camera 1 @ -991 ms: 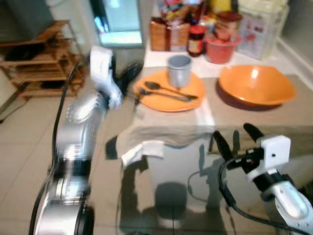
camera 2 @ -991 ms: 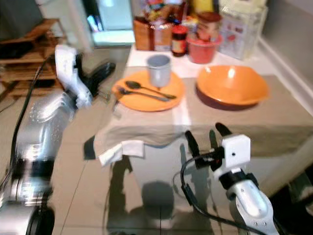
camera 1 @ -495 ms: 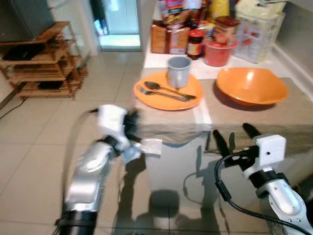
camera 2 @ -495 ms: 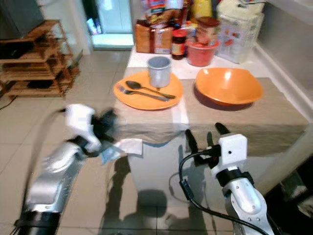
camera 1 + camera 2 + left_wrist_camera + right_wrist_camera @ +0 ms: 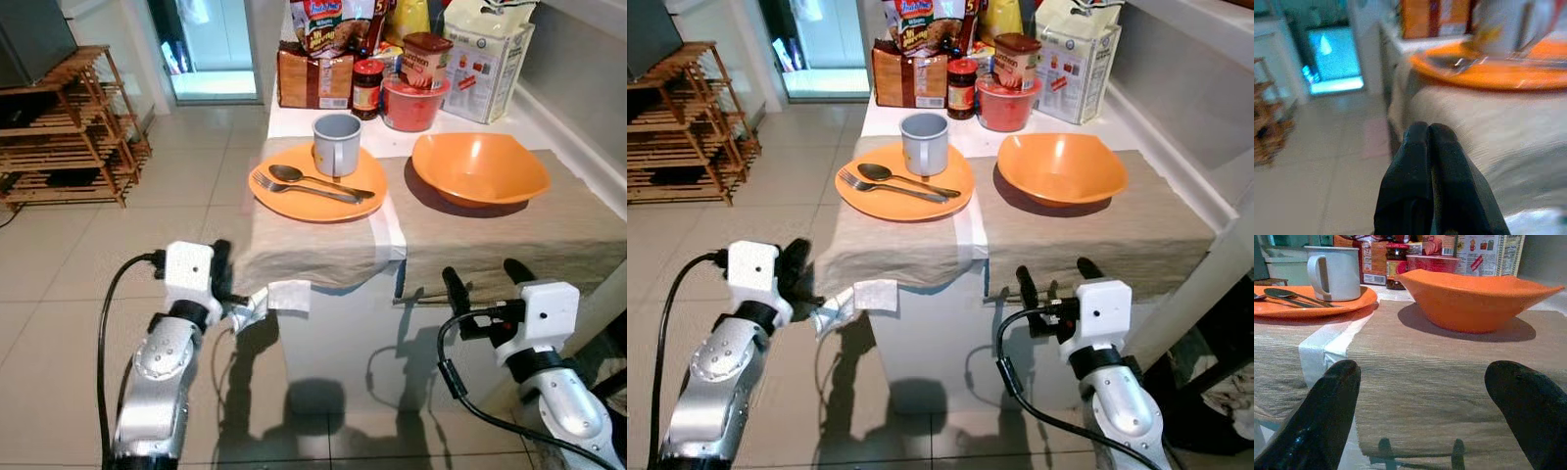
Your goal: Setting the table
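Note:
An orange plate [image 5: 294,204] sits on a beige placemat [image 5: 309,250] on the white table's left part. It carries a grey mug [image 5: 336,144], a spoon [image 5: 315,178] and a fork [image 5: 292,187]. An empty orange bowl [image 5: 480,168] rests on a second placemat [image 5: 509,235] to the right. My left gripper [image 5: 223,276] is at table-top height, left of the table's front corner, fingers pressed together with nothing between them [image 5: 1427,131]. My right gripper [image 5: 483,280] is open just in front of the table's front edge, level with the bowl [image 5: 1474,298].
Food packets [image 5: 315,73], a jar [image 5: 367,86] and a red tub [image 5: 411,103] crowd the table's back edge. A white tag [image 5: 286,294] dangles from the left placemat's overhang. A wooden rack [image 5: 69,127] stands at the far left. Tiled floor [image 5: 59,323] lies left of the table.
My left arm has dropped from beside the plate down to the table's front left corner, gripper shut. The camera has shifted. My right gripper stays open at the front edge.

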Available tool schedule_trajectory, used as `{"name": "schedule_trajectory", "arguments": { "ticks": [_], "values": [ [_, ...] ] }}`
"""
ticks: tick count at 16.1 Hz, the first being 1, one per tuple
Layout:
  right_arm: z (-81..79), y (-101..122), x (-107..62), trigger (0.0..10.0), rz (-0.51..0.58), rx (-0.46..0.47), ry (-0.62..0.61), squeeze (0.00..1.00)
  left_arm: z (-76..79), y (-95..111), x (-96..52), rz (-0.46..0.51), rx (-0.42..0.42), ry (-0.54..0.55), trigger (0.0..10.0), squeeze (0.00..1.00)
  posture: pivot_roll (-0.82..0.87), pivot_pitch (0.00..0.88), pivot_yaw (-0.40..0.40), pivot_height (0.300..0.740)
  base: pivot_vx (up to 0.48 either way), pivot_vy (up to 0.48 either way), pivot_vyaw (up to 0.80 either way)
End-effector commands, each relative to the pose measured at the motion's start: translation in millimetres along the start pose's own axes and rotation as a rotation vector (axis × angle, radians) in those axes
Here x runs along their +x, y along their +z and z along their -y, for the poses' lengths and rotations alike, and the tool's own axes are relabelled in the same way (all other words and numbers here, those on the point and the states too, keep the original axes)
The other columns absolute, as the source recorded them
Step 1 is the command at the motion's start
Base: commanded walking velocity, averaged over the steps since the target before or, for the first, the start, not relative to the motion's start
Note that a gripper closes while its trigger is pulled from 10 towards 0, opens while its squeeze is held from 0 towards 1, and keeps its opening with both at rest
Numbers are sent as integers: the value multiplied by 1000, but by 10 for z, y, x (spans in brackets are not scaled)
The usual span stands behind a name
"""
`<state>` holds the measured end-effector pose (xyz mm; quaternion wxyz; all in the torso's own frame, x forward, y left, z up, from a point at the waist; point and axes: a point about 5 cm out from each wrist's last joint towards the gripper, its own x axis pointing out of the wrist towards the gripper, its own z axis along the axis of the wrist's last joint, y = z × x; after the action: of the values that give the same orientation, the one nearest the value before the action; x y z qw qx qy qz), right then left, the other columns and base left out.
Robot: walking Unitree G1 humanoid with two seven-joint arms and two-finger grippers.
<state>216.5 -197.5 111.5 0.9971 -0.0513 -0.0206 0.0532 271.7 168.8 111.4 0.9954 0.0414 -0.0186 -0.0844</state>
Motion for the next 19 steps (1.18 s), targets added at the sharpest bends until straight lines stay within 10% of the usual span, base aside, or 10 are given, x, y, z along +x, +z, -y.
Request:
{"name": "schedule_trajectory", "arguments": {
  "ticks": [1,19],
  "values": [
    [-9,-26,-19,10000,-5,0,2,0,28,44,-21,12,10,-27,10000,0,-27,0,49,740,0,0,0],
    [-11,-3,109,10000,-3,-51,21,0,185,107,284,-15,-38,28,10000,0,-39,0,43,740,20,-312,0]
  ]
}}
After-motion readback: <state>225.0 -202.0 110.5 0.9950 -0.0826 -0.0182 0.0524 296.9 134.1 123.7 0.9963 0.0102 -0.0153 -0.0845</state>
